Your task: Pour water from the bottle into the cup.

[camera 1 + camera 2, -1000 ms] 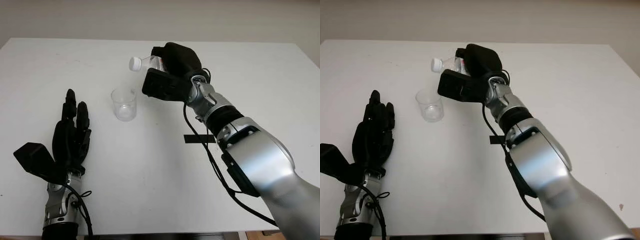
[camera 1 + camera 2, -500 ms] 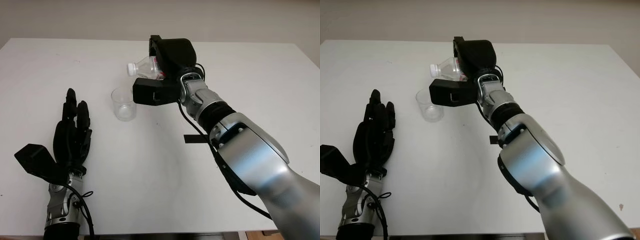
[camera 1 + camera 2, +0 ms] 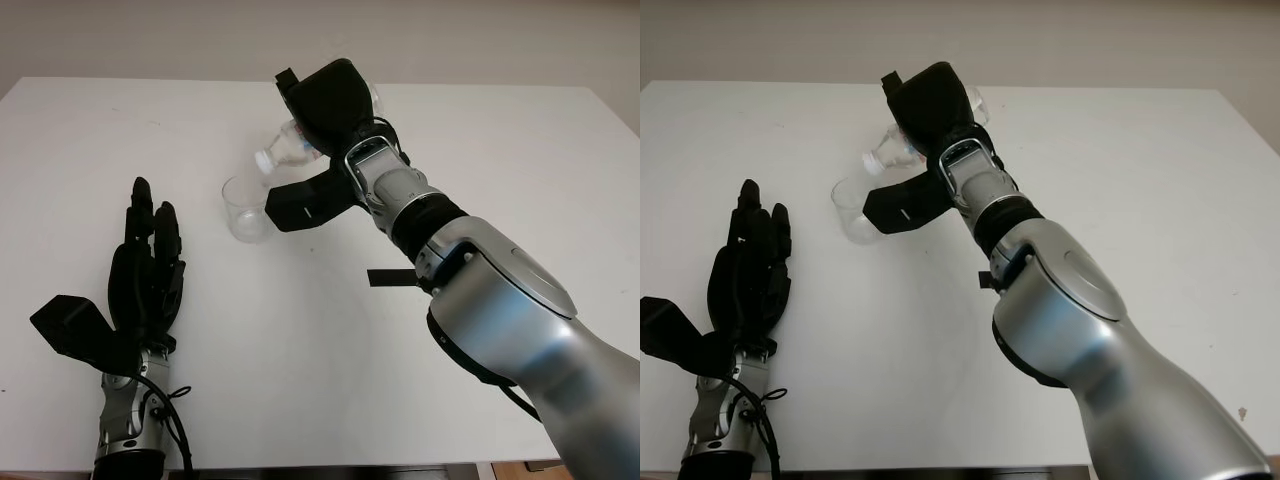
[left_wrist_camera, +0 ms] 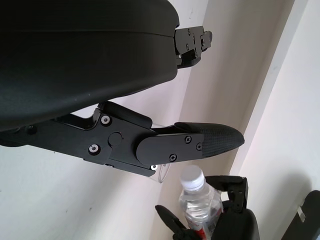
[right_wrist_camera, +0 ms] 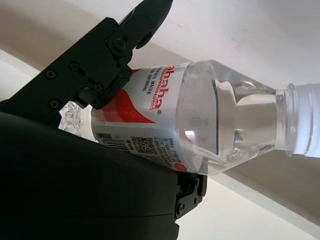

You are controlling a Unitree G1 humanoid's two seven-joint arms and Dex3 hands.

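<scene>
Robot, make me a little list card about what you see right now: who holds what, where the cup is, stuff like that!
right hand: raised over the table, grasping the bottle
bottle: clear, red label, white cap on, tipped neck-down toward the cup
cup: clear plastic, upright on the table, just below the bottle's cap
left hand: open, over the table's left side
table: white

A white desk (image 3: 560, 170) spans nearly the whole width. A clear cup (image 3: 244, 210) stands upright on it, left of centre and closer to the far edge than the near one. A short strip of black tape (image 3: 385, 278) lies flat near the middle, well apart from the cup and nearer the front edge.
</scene>
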